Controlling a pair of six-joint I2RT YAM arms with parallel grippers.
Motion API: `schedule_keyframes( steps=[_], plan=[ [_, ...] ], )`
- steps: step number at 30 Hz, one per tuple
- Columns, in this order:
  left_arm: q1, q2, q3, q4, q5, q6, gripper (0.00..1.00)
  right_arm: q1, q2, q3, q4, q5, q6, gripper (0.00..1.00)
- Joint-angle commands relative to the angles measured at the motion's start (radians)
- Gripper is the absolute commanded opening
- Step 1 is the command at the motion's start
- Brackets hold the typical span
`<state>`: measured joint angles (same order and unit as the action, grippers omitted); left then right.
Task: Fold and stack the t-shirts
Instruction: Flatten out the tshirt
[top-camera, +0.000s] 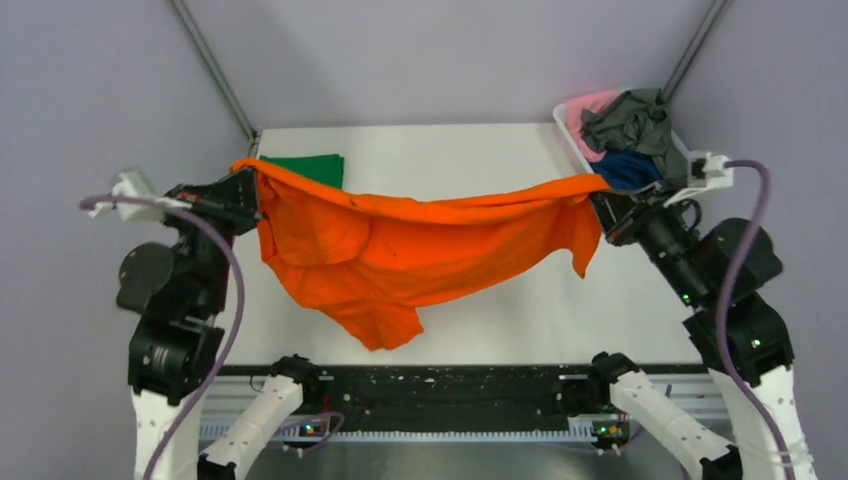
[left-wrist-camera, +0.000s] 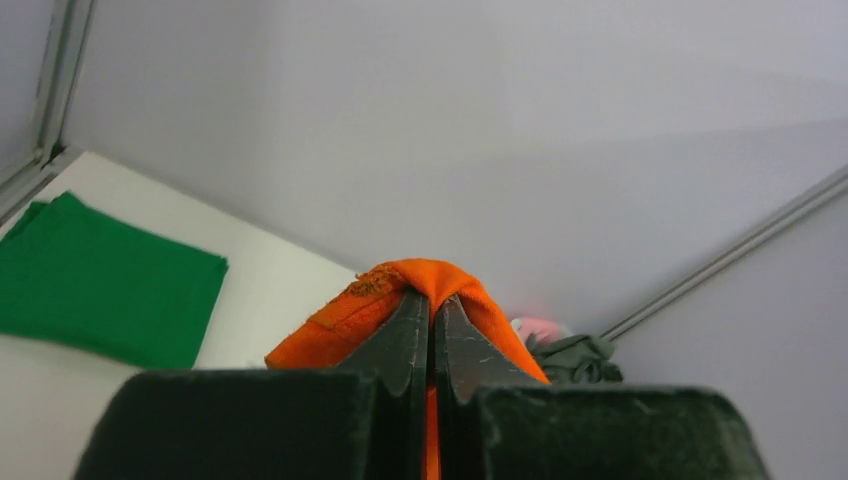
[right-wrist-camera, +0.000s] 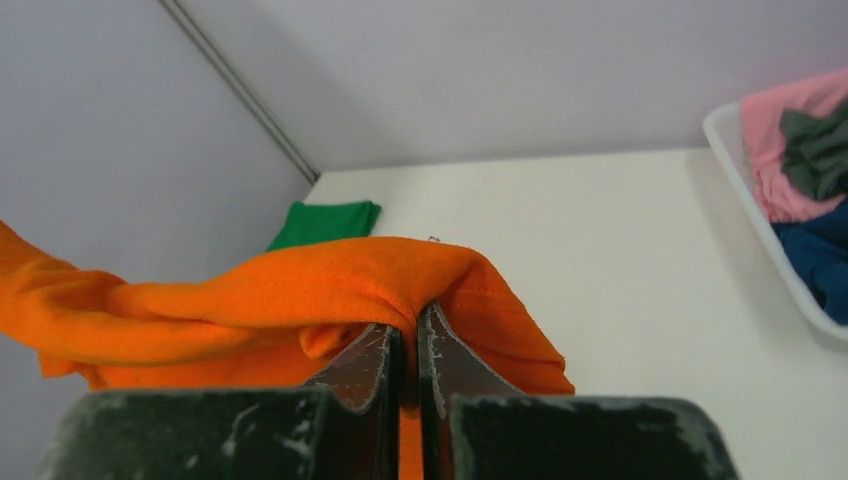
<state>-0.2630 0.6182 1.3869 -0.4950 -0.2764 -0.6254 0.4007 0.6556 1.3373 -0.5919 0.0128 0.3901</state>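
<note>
Nearest us, the orange t-shirt (top-camera: 400, 250) hangs in a sagging span above the table (top-camera: 600, 310), its lower folds drooping toward the near edge. We cannot tell whether the lowest fold touches the table. Our left gripper (top-camera: 250, 195) pinches one end of it, fingers (left-wrist-camera: 400, 345) closed tight together with orange cloth bunched over their tips. Our right gripper (top-camera: 603, 208) pinches the other end the same way, its fingers (right-wrist-camera: 365, 375) pressed together on a fold of the cloth. Farther back, at the far left of the table, a green t-shirt (top-camera: 312, 167) lies flat and folded, partly behind the orange one's top edge. At the far right corner a white basket (top-camera: 568, 130) holds a pink t-shirt (top-camera: 592, 104), a crumpled grey-green t-shirt (top-camera: 630, 122) and a navy t-shirt (top-camera: 622, 168).
</note>
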Motion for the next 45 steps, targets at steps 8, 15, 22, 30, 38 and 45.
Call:
schedule_keyframes(
  steps=[8,15,22,30,38,45],
  plan=[
    [0.044,0.602,-0.257,0.102,-0.1,-0.094,0.11,-0.041,0.41,-0.47,0.192,0.059,0.11,0.12],
    [0.061,0.986,-0.178,0.275,-0.024,-0.063,0.25,-0.183,0.864,-0.384,0.477,-0.065,0.092,0.23],
    [0.07,1.154,0.126,0.057,0.047,-0.007,0.99,-0.19,1.024,-0.16,0.337,0.033,0.058,0.72],
    [0.067,0.925,0.045,-0.144,0.204,0.004,0.99,-0.19,0.668,-0.349,0.272,0.218,0.081,0.99],
    [0.019,0.475,-0.435,-0.314,0.345,-0.102,0.99,-0.191,0.405,-0.589,0.225,0.165,0.166,0.99],
    [-0.034,0.207,-0.71,-0.53,0.313,-0.289,0.94,-0.191,0.398,-0.623,0.218,0.173,0.173,0.99]
  ],
)
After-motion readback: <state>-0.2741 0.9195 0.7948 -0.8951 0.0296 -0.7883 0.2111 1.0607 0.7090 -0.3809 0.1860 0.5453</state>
